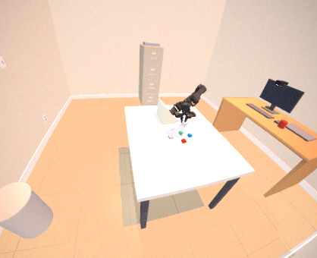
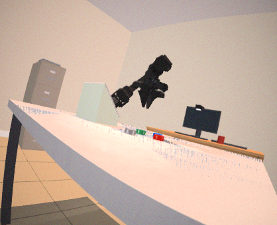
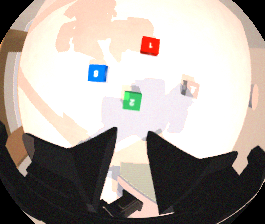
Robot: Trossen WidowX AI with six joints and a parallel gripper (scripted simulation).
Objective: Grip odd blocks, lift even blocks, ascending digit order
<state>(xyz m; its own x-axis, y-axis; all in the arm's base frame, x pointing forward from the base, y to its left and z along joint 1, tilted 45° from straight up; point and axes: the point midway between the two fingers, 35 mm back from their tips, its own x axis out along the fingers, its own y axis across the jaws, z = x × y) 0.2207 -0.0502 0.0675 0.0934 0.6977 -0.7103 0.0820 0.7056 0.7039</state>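
the tool hangs above the bench, fingers partly spread, nothing between them. in the wrist view, the green block, showing 2, lies at twelve o'clock from the fingertips; from it, the red block is between twelve and one, the blue block near ten. they look light and rigid: pinch opposite sides squarely at mid-height, gently, lest smooth faces slip.

Matt white table, wooden desk
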